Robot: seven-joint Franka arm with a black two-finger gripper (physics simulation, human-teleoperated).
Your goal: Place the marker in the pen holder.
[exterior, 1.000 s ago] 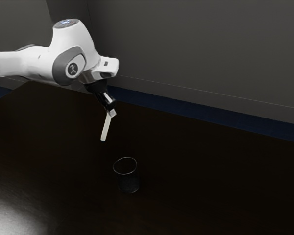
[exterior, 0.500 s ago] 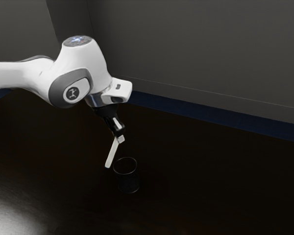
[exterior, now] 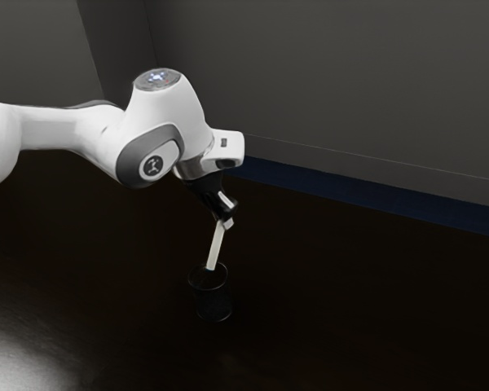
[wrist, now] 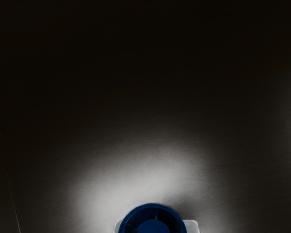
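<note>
The gripper [exterior: 227,218], a little left of centre in the exterior view, is closed around the upper end of the white marker [exterior: 217,246] and holds it off the table [exterior: 334,301]. The marker leans, its lower end slanting toward the exterior view's left. That end overlaps the open mouth of the dark pen holder [exterior: 214,308], which stands upright on the table, below the centre of the frame; how far in the end reaches, if at all, cannot be told.

At the lower edge of the wrist view is a blue round piece [wrist: 153,208], a ring with a disc inside, and a pale piece [wrist: 192,226] shows beside it.

Farther out, the white arm [exterior: 175,110] comes in from the exterior view's left. A pale sheen lies on the table in the lower left corner. Behind, a blue strip [exterior: 310,181] runs along the foot of the grey wall [exterior: 334,73], slanting down to the right edge.
</note>
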